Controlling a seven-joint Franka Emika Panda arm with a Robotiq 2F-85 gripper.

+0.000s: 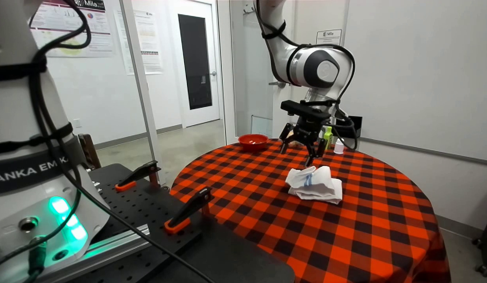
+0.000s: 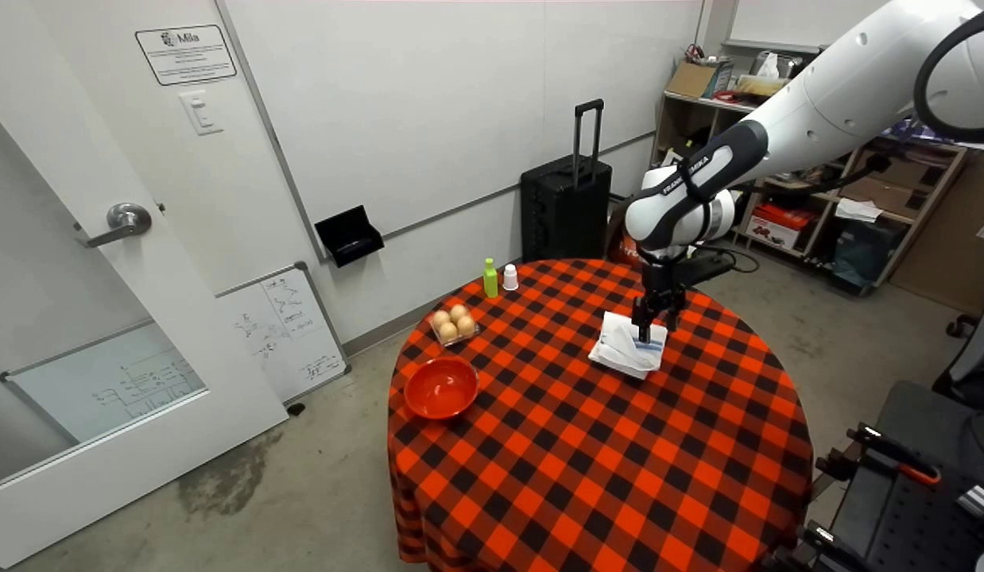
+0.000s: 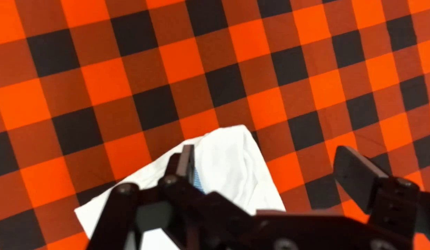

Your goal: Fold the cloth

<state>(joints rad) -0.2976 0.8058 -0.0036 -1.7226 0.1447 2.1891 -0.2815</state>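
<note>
The white cloth (image 1: 315, 188) lies folded in a small stack on the checkered tablecloth, its top layer puffed up and uneven. Blue stripes show on its top flap, and the stack also shows in an exterior view (image 2: 619, 349). My gripper (image 1: 296, 155) is open and empty, a little above the cloth; it also shows in an exterior view (image 2: 657, 329). In the wrist view, the gripper (image 3: 265, 152) has its left finger over the cloth (image 3: 225, 156) beside the blue stripe and its right finger over bare tablecloth. The gripper body hides the cloth's near part.
A red bowl (image 2: 441, 388), a clear carton of several eggs (image 2: 454, 324), a green bottle (image 2: 490, 280) and a small white container (image 2: 510, 278) stand along the edge of the round table (image 2: 571, 445). Orange-black clamps (image 1: 188, 212) sit on the black robot bench.
</note>
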